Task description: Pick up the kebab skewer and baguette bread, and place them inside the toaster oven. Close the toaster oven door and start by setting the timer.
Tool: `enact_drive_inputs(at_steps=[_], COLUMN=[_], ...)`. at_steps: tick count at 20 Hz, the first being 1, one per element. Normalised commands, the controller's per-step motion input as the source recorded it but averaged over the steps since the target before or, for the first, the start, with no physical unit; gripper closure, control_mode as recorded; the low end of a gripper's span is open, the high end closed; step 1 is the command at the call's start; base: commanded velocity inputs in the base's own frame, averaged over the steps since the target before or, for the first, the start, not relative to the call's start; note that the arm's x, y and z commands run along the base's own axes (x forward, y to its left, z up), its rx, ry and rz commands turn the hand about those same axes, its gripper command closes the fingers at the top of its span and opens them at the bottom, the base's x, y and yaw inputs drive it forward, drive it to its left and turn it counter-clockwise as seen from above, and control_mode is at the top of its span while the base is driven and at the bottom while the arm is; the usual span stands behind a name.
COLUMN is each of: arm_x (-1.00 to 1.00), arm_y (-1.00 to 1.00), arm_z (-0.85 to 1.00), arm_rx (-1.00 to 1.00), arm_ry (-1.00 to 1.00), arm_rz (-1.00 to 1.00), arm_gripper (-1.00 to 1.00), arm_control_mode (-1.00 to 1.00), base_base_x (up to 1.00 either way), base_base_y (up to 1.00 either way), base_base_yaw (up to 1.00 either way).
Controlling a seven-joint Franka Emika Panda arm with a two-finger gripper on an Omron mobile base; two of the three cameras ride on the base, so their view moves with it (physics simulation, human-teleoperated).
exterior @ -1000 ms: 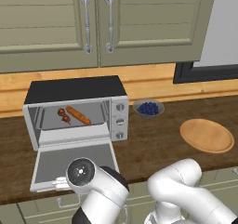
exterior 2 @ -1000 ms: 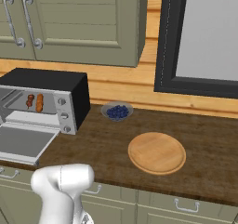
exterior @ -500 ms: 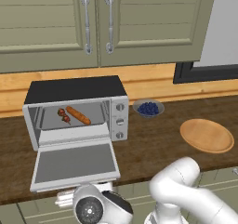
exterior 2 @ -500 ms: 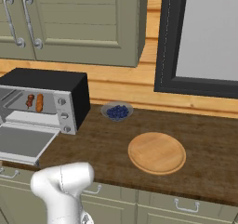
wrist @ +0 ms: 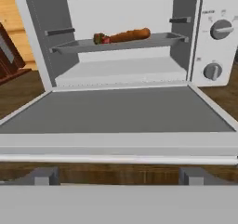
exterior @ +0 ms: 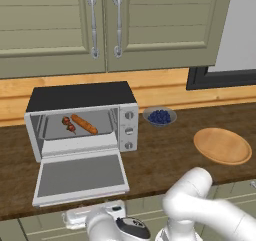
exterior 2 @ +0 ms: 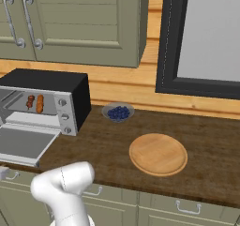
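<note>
The silver toaster oven (exterior: 82, 116) stands on the counter with its door (exterior: 80, 176) dropped flat. On the rack inside lie the kebab skewer (exterior: 68, 124) and, to its right, the orange-brown baguette bread (exterior: 84, 124). The hand view looks in level with the door (wrist: 116, 114). The skewer (wrist: 100, 38) and baguette (wrist: 131, 34) rest on the tray at the back. My gripper (wrist: 119, 175) is open and empty, low in front of the door's silver bar handle (wrist: 116, 159). Its fingertips (wrist: 44, 175) stand wide apart just short of the bar. Knobs (wrist: 221, 29) sit on the right panel.
A bowl of blueberries (exterior: 159, 116) sits right of the oven, and a round wooden board (exterior: 222, 145) lies further right. Upper cabinets (exterior: 105, 25) hang above. Drawer fronts (exterior 2: 140, 206) run below the counter edge.
My hand has dropped from above the door's front edge to below it, level with the handle. The oven, door and food have not moved.
</note>
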Motion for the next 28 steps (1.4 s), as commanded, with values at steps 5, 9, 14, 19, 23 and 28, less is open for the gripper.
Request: enact_drive_inputs(at_steps=[5, 9, 14, 19, 23, 28], arm_x=[0.27, 0.33, 0.05, 0.01, 0.20, 0.32], arm_y=[0.00, 0.00, 0.01, 0.12, 0.12, 0.12], arm_z=[-0.03, -0.06, -0.38, -0.38, -0.09, -0.03], arm_rx=[0.04, 0.05, 0.05, 0.04, 0.05, 0.04], arm_ry=[-0.14, -0.05, -0.01, 0.00, 0.00, 0.00], arm_rz=[0.00, 0.00, 0.00, 0.00, 0.00, 0.00], arm_gripper=[-1.00, -1.00, -1.00, -1.00, -1.00, -1.00], arm_control_mode=[-1.00, -1.00, -1.00, -1.00, -1.00, -1.00], base_base_x=[0.00, 0.00, 0.00, 0.00, 0.00, 0.00], base_base_y=[0.00, 0.00, 0.00, 0.00, 0.00, 0.00], base_base_yaw=[0.00, 0.00, 0.00, 0.00, 0.00, 0.00])
